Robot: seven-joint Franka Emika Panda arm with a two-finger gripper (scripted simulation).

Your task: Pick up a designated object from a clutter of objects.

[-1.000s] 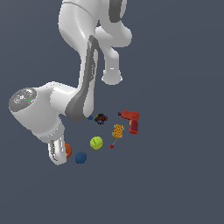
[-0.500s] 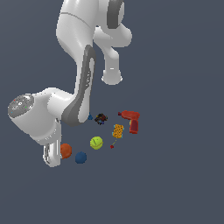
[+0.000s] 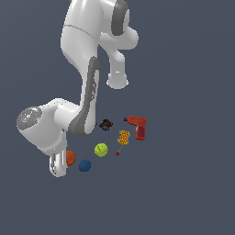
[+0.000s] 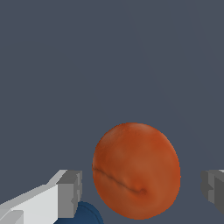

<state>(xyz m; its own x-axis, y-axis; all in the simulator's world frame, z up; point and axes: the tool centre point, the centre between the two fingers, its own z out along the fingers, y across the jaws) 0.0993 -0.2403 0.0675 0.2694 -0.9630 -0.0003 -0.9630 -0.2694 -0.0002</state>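
Note:
The designated object, an orange-red mottled ball [image 3: 71, 158] [image 4: 136, 175], rests on the floor at the exterior view's left end of the clutter of objects. My gripper [image 3: 61, 170] [image 4: 142, 190] is open and down around it. In the wrist view one grey fingertip [image 4: 70, 194] stands on one side of the ball and the other fingertip [image 4: 214, 186] on the opposite side, each with a gap to the ball. In the exterior view the white hand hides part of the ball.
A dark blue ball [image 3: 84, 165] [image 4: 87, 214] lies close beside the orange-red one. Farther toward the exterior view's right are a yellow-green ball [image 3: 101, 149], an orange-yellow block [image 3: 123, 137], a red power drill [image 3: 137, 125], small dark pieces [image 3: 106, 124] and a tiny red piece [image 3: 117, 153].
The hand has come down lower beside the orange-red ball. The ball and the other items have not moved.

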